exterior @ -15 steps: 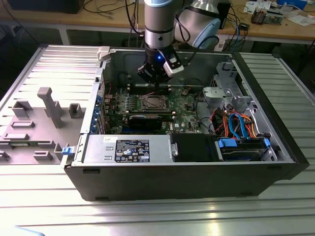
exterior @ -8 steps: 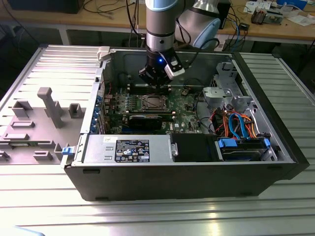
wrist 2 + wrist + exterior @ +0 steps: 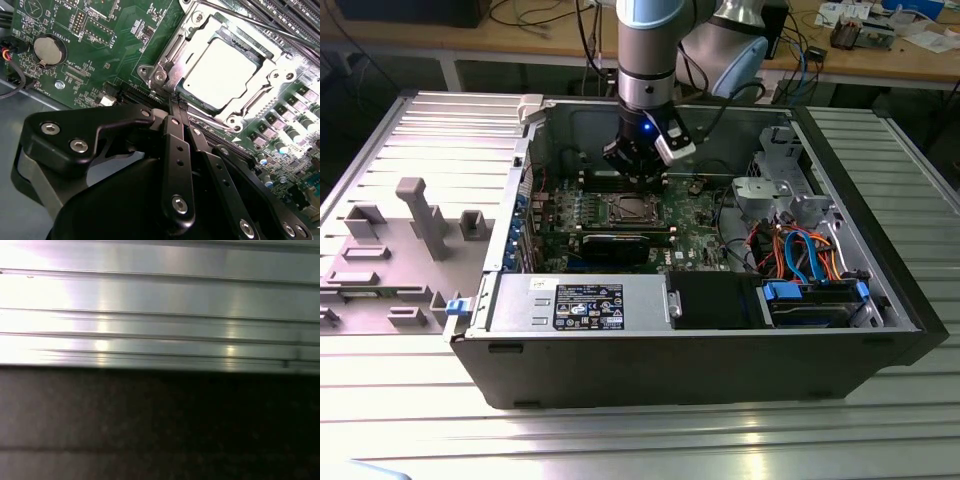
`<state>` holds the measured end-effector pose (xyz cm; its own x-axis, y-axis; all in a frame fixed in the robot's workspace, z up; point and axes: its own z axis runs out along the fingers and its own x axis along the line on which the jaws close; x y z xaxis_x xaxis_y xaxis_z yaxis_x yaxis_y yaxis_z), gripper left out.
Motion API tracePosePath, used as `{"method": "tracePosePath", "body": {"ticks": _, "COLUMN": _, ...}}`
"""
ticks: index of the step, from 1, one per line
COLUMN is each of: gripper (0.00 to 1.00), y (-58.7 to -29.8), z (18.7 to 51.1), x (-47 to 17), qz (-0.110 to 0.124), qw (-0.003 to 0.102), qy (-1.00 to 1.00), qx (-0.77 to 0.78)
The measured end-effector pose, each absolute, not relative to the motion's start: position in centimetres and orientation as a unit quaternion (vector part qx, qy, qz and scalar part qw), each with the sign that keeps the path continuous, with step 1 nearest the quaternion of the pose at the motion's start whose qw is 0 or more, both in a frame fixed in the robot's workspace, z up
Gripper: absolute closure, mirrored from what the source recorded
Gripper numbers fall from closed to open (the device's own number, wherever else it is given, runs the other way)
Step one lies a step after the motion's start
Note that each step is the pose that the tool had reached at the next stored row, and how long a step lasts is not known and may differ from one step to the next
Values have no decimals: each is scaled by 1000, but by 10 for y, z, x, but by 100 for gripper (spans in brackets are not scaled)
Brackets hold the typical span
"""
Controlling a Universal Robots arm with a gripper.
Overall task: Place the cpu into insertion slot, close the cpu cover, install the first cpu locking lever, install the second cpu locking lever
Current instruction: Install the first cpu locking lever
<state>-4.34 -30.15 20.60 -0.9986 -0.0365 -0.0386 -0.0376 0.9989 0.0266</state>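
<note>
Just beyond the closed fingertips of the gripper (image 3: 175, 106), pressed together and holding nothing, the cpu (image 3: 222, 70) sits in the insertion slot (image 3: 252, 52) with the cpu cover (image 3: 200, 40) down around it (silver frame, chip showing through its window) on the green motherboard (image 3: 120, 50).

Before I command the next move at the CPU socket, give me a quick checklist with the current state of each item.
1. Square silvery-topped cpu seated in the silver-rimmed insertion slot: ok.
2. Silvery metal-frame cpu cover lying down around the chip: ok.
3. Thin wire locking levers latched: cannot tell.
4. Black gripper tips together at the socket's corner: ok.
5. Anything held between the tips: no.
6. Green motherboard beside the socket free of loose parts: ok.
</note>
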Motion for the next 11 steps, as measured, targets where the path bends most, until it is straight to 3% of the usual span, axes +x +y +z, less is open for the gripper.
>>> {"method": "tracePosePath", "body": {"ticks": 11, "gripper": 89, "y": -301, "z": 207, "x": -41, "qz": 11, "qw": 19, "qy": 1000, "qx": -19}}
